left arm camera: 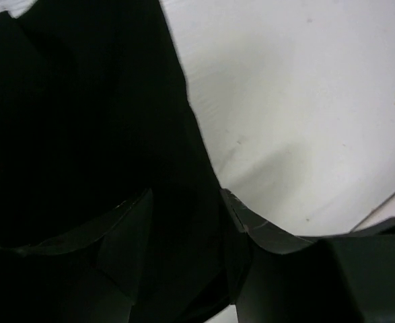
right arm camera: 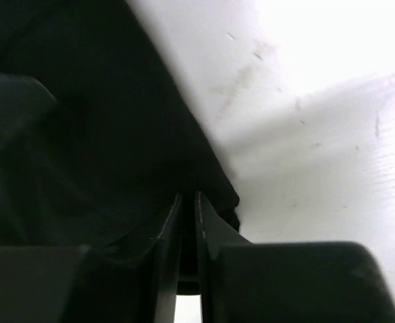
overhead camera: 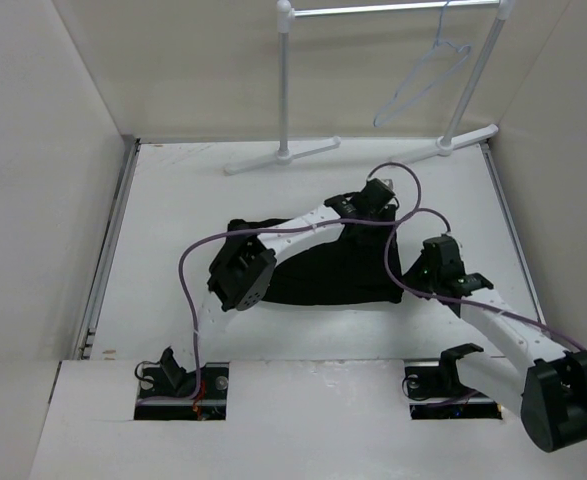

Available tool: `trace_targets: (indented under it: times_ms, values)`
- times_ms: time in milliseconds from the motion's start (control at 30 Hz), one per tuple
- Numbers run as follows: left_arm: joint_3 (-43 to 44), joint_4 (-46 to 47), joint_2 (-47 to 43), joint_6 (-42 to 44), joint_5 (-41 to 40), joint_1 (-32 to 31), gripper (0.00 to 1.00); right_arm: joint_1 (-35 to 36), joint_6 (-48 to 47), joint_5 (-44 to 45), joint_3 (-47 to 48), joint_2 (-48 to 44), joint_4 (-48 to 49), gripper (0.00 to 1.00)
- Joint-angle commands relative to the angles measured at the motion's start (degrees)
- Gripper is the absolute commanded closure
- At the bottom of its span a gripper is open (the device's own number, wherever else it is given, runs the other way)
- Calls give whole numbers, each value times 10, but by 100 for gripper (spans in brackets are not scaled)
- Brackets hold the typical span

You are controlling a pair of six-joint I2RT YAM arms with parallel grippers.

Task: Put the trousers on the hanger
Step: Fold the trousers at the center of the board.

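As both arms sit on the cloth, step: getting a grip on the trousers (overhead camera: pixel 343 275); hanging not yet begun.
top view: trousers laid flat at the middle of the table (overhead camera: pixel 173 200); hanger (overhead camera: pixel 423 72) on the rack (overhead camera: pixel 285 90) rod, upper right, well apart from the cloth. left arm (overhead camera: pixel 313 222) reaches across to the cloth's upper-right corner, right arm (overhead camera: pixel 493 320) at its right edge.
left wrist: left fingers (left arm camera: pixel 126 232) parted, astride a trouser edge at lower centre; cloth in the gap, no pinch showing.
right wrist: right fingers (right arm camera: pixel 214 229) all but closed, thin slit between, tips at the cloth edge; can't tell if fabric is caught.
do it well: seat left deeper over the edge before closing; check right has real cloth, not a wisp; lift both level so the legs hang free for the hanger bar.
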Motion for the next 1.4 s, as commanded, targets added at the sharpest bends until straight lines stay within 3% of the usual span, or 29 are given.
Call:
trace_targets:
  times_ms: [0,167,467,633,700,800,900,967,1133,1367]
  values:
    - [-9,40,-10,-20,-2,22,59,-2,18,0,-17,5,32,85]
    - [-28,90,3,-33,-26,43,59,-8,39,0,-34,6,23,91]
    - [-46,131,29,-42,-51,71,59,-2,60,18,-46,-34,-16,89]
    - [-82,157,-27,-54,-44,77,55,0,52,25,1,-109,-87,62]
    - [-107,167,-68,-57,-49,83,53,3,44,35,32,-139,-115,56]
    - [-149,192,-139,-59,-51,94,50,10,27,22,61,-136,-110,61]
    - [-207,203,-195,-69,-50,97,50,31,10,-5,65,-94,-48,79]
    - [-247,215,-210,-88,-44,88,51,38,9,-12,66,-58,-1,86]
    - [-391,277,-227,-129,-43,67,54,54,48,-44,33,29,88,88]
    - [-561,344,-273,-135,-83,160,54,105,121,-24,-40,84,152,86]
